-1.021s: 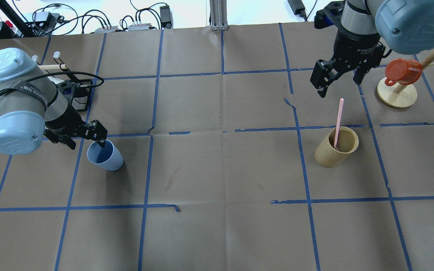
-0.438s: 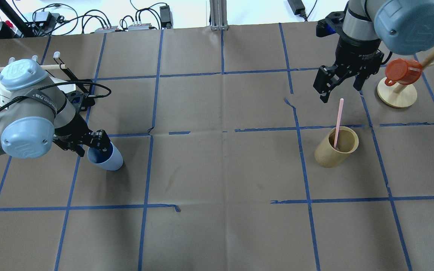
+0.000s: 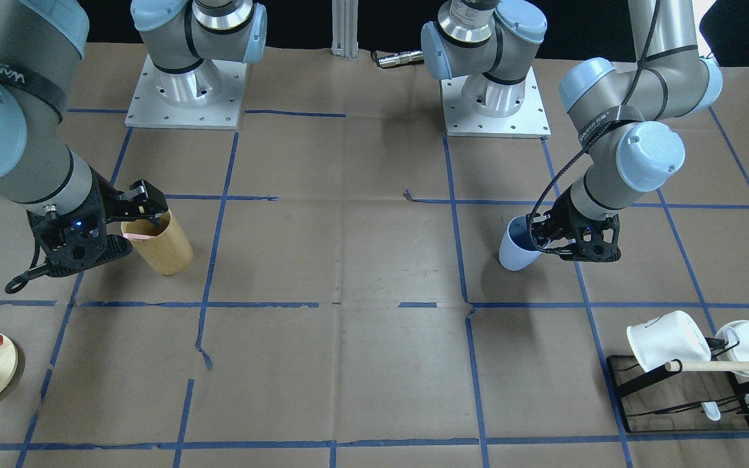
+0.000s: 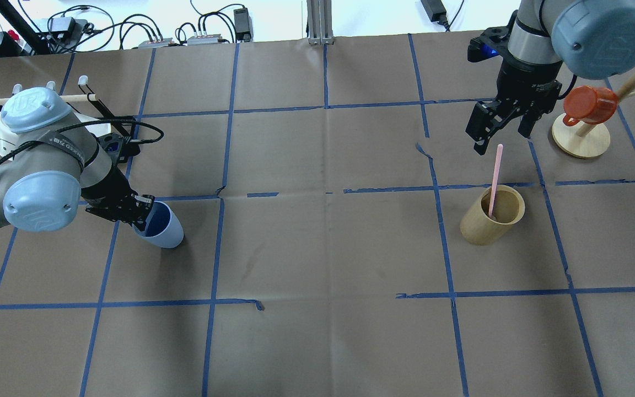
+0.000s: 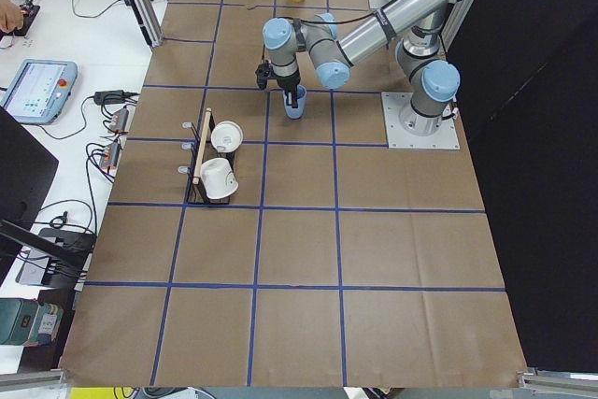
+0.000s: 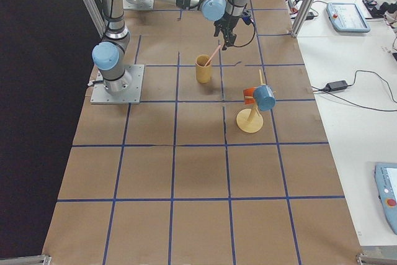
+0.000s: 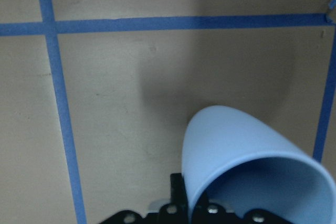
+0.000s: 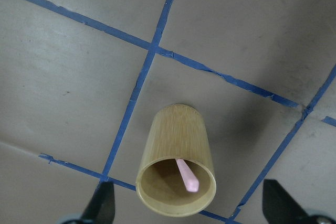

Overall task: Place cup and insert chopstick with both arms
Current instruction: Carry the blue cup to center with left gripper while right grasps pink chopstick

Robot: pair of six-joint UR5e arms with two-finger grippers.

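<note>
Your left tool [image 4: 140, 216] is settling onto the cup [image 4: 166, 231], pinching its rim; the cup is tilting just beneath it, seemingly ready for lifting. Your right tool [image 4: 502, 138], spread wide, is closing in above the chopstick [image 4: 495, 176] leaning in the bamboo holder [image 4: 480, 229].

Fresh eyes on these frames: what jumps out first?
At the left of the overhead view, the left pincer clamps the rim of the light-blue cup, with one finger inside it. At the right, the open right pincer hangs over the pink chopstick, which leans in a tan bamboo holder.
</note>
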